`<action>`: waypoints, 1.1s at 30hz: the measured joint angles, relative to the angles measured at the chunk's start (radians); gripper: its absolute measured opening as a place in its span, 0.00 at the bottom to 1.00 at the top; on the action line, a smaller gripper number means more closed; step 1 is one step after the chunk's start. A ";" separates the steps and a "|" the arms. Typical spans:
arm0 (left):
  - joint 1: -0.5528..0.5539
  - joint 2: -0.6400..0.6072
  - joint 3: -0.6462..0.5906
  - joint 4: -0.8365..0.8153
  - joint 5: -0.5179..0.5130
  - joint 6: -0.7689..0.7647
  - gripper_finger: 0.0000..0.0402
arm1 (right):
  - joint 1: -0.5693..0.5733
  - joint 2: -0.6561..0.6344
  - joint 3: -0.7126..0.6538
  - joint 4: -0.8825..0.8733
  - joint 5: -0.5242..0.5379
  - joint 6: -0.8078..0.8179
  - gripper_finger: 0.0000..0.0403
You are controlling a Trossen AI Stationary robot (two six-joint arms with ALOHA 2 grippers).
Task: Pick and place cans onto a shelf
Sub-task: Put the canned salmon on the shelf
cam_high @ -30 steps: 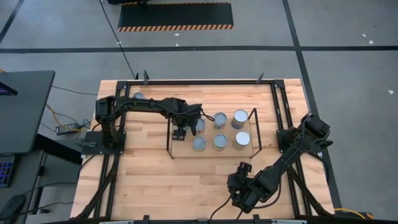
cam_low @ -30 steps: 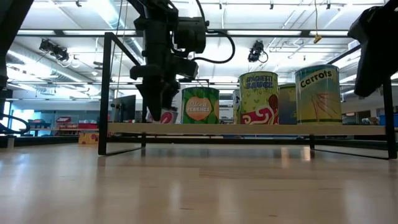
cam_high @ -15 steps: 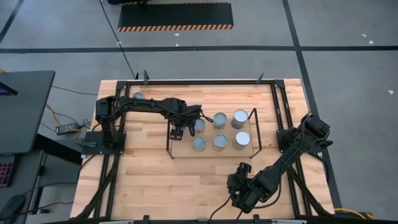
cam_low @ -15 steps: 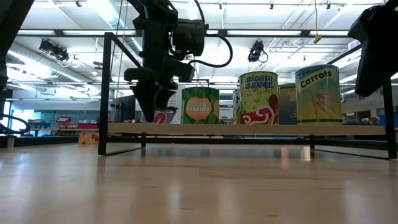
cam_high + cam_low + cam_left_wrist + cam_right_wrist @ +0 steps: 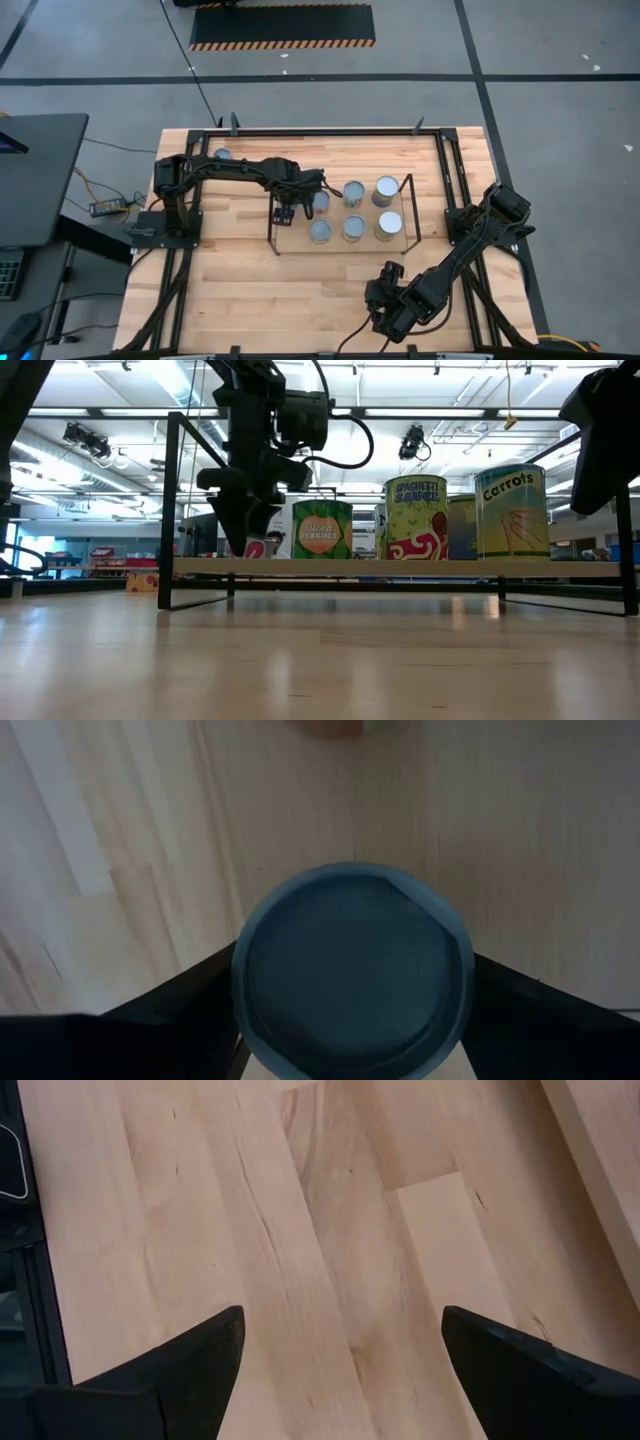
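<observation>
Starting at the left gripper [image 5: 350, 1055], we see its two dark fingers [image 5: 165, 1020] spread on either side of a round can top [image 5: 352, 968], close against its rim, so the can sits between them. We cannot tell whether they are pressing on it. From above, this gripper [image 5: 287, 212] hangs over the left part of the shelf [image 5: 340, 245], a light-wood board with thin black wire frames at its short ends. In the level view, the gripper [image 5: 243, 535] points down just above the board, with a red-labelled can [image 5: 260, 547] partly hidden at its tips.

To the right of it, six more cans stand upright on the shelf in two rows. One is labelled peaches [image 5: 322, 529], one spaghetti sauce [image 5: 416, 518] and one carrots [image 5: 511, 511]. Another can [image 5: 222, 154] stands alone on the table [image 5: 250, 290], near the left arm's base.

The right gripper [image 5: 335, 1380] has its fingers [image 5: 160, 1375] wide open over bare wood, holding nothing. From above it [image 5: 385, 318] rests near the table's front edge, well apart from the shelf.
</observation>
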 joint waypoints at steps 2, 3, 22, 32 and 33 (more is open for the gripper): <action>0.000 0.000 0.000 0.008 -0.001 -0.003 0.76 | 0.000 0.000 0.000 0.000 0.000 0.000 0.86; 0.000 0.000 0.000 0.009 -0.001 -0.003 0.77 | 0.000 0.000 0.000 0.000 0.000 0.000 0.86; 0.000 0.000 0.027 -0.006 -0.030 -0.003 0.88 | 0.000 0.000 0.000 0.001 0.000 0.001 0.86; -0.015 -0.003 0.027 -0.026 -0.019 -0.009 0.88 | 0.000 0.000 0.000 0.004 0.000 -0.001 0.86; -0.015 -0.003 0.027 -0.027 -0.018 -0.009 0.88 | 0.000 0.000 0.000 0.004 -0.002 -0.001 0.86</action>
